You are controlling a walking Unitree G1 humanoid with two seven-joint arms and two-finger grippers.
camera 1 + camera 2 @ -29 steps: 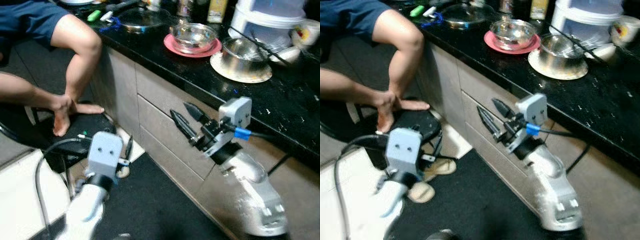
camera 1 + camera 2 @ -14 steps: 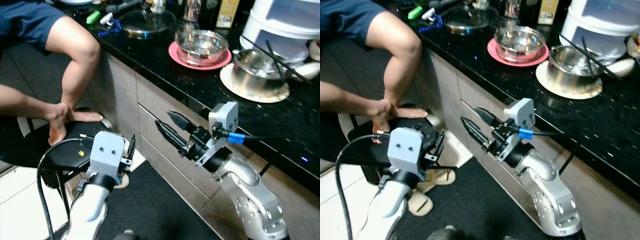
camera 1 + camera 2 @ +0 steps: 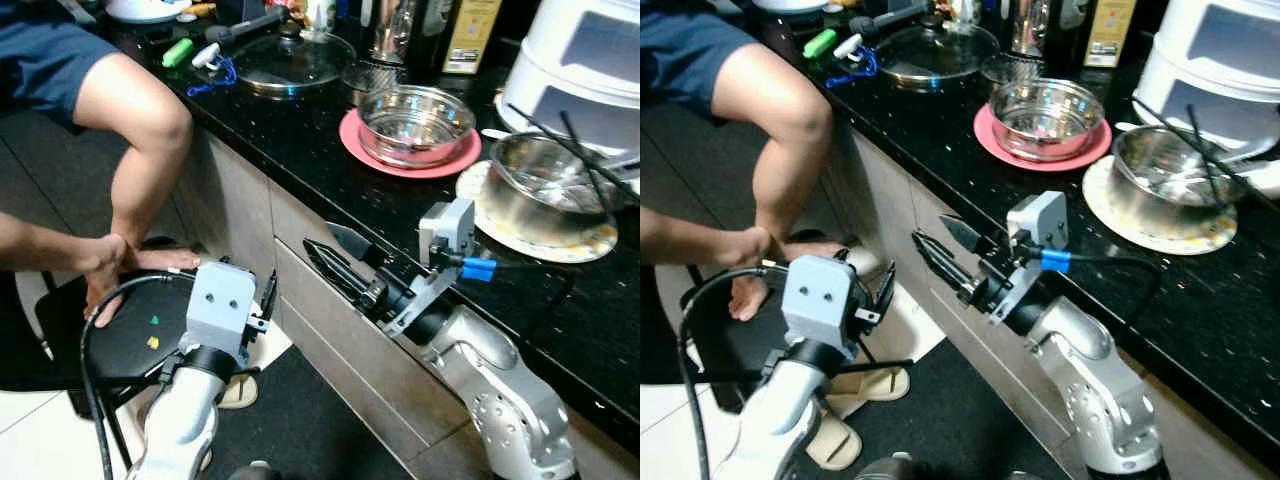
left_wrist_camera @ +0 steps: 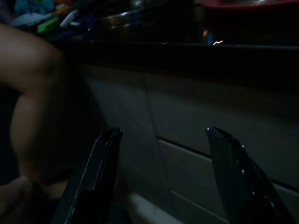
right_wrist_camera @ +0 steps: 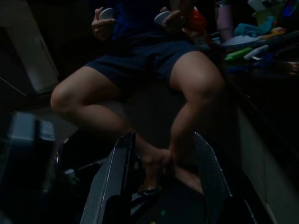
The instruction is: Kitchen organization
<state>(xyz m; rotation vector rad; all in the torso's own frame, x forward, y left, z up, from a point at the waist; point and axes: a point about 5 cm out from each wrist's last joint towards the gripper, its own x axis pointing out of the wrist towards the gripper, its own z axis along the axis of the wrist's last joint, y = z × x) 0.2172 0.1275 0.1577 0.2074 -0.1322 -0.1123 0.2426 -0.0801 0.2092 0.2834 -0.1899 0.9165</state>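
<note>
My right gripper (image 3: 330, 258) is raised in front of the drawer fronts (image 3: 330, 345), just below the edge of the black countertop (image 3: 300, 135). Its two fingers are spread apart and carry nothing; the right wrist view confirms an empty gap between them. Beyond the fingertips a person (image 5: 154, 79) in dark shorts sits behind a black stool (image 3: 130, 330), both feet resting on its seat.

My left gripper (image 4: 163, 177) sits lower, near the stool and facing the cabinet. The fingers are parted wide and hold nothing. The left wrist view is dark; I can make out drawer seams and the counter edge, little more.

Above and beyond my right gripper, on the countertop: a steel bowl (image 3: 415, 122) resting on a pink plate (image 3: 352, 148), and further toward my right side a steel pot (image 3: 540, 195) on a pale plate, with dark chopsticks (image 3: 580, 135) across it. A white appliance (image 3: 585, 60) stands behind the pot. Further along the counter ahead lies a glass lid (image 3: 290, 58), with a green object (image 3: 175, 52) beside it, possibly a marker. Sandals (image 3: 865, 385) lie on the floor below my left gripper.
</note>
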